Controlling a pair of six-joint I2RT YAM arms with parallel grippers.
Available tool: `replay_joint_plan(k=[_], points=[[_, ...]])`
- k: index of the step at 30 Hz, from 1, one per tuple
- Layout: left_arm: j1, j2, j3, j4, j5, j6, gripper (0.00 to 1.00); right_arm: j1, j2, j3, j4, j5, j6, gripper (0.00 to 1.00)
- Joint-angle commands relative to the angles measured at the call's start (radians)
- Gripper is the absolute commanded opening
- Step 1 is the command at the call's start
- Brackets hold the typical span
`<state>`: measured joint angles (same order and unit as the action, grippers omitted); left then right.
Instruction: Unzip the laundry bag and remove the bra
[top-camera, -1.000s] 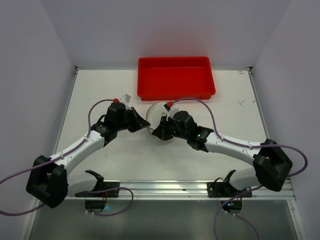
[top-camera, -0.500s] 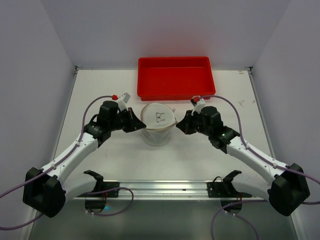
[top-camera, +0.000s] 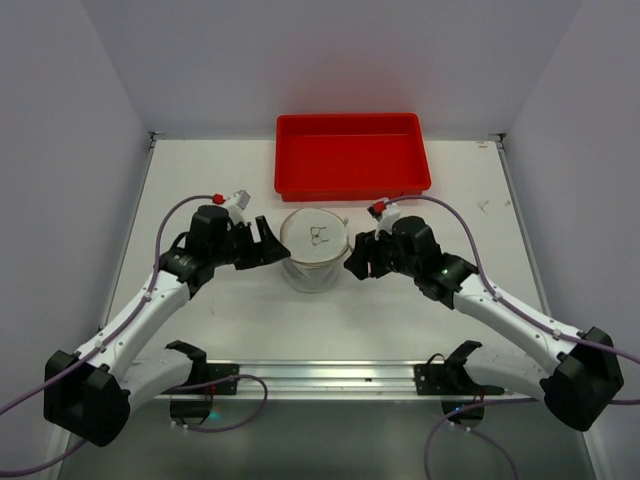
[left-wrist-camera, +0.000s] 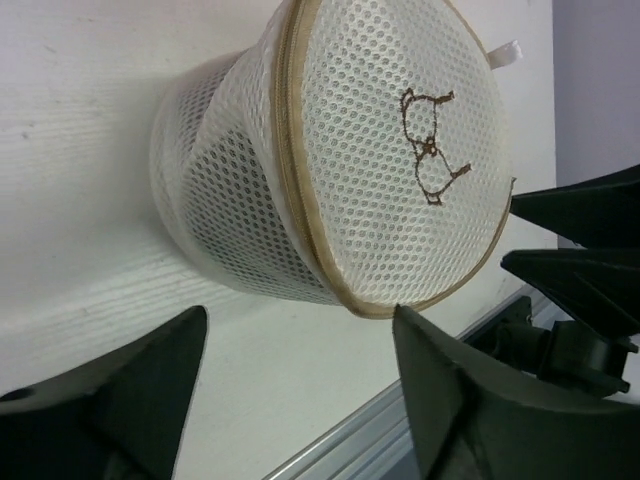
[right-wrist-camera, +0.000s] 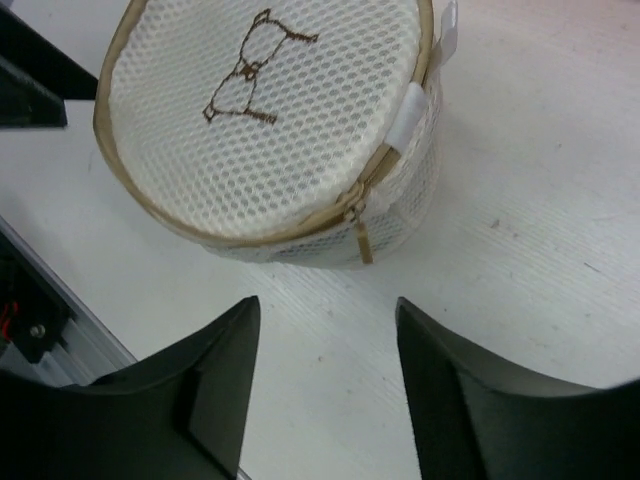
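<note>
The laundry bag (top-camera: 316, 245) stands on the table as a round white mesh drum with a bra icon on its lid. Its tan zipper runs round the rim, closed, and the pull (right-wrist-camera: 362, 240) hangs down the side facing my right gripper. The bra is hidden. My left gripper (top-camera: 271, 246) is open just left of the laundry bag (left-wrist-camera: 380, 150), and the left gripper (left-wrist-camera: 300, 312) holds nothing. My right gripper (top-camera: 353, 262) is open just right of the laundry bag (right-wrist-camera: 270, 130); the right gripper (right-wrist-camera: 327, 302) is also empty, a short way from the pull.
A red rectangular tray (top-camera: 350, 155) sits behind the bag at the table's far edge. A metal rail (top-camera: 330, 372) runs along the near edge between the arm bases. Grey walls close in the left and right sides.
Both grippers were shut at the bag and have opened and let go. The arms drew apart, leaving the bag standing taller; the right gripper has since edged back toward it.
</note>
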<state>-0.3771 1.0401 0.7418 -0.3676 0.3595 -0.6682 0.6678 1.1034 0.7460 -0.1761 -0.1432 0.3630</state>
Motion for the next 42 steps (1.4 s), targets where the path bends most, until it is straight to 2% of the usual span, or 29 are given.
replay_joint_plan(k=[1,6,10,15,25,28,31,33,38,42], points=[[0.02,-0.063,0.001,-0.013,-0.054,-0.06,0.84,0.049,-0.1,0.044,-0.112,0.128,-0.061,0.61],[0.036,-0.118,-0.019,0.002,-0.134,-0.093,0.85,0.122,-0.139,0.148,-0.152,0.158,-0.137,0.68],[0.05,-0.124,-0.065,0.015,-0.168,-0.108,0.79,0.196,-0.079,0.236,-0.143,0.171,-0.223,0.7],[0.061,-0.111,-0.152,0.059,-0.195,-0.117,0.72,0.272,0.107,0.375,-0.146,0.157,-0.346,0.7],[0.061,-0.031,-0.216,0.17,-0.131,-0.122,0.7,0.358,0.403,0.558,-0.138,0.152,-0.461,0.69],[0.061,-0.025,-0.222,0.174,-0.126,-0.119,0.69,0.36,0.463,0.576,-0.138,0.162,-0.472,0.65],[0.063,-0.025,-0.225,0.176,-0.131,-0.12,0.69,0.358,0.487,0.584,-0.134,0.168,-0.473,0.58],[0.063,-0.023,-0.226,0.177,-0.126,-0.117,0.69,0.36,0.503,0.589,-0.131,0.174,-0.472,0.49],[0.061,-0.02,-0.225,0.182,-0.117,-0.117,0.69,0.36,0.526,0.59,-0.132,0.198,-0.478,0.39],[0.063,-0.026,-0.225,0.18,-0.117,-0.119,0.69,0.36,0.532,0.587,-0.126,0.212,-0.481,0.23]])
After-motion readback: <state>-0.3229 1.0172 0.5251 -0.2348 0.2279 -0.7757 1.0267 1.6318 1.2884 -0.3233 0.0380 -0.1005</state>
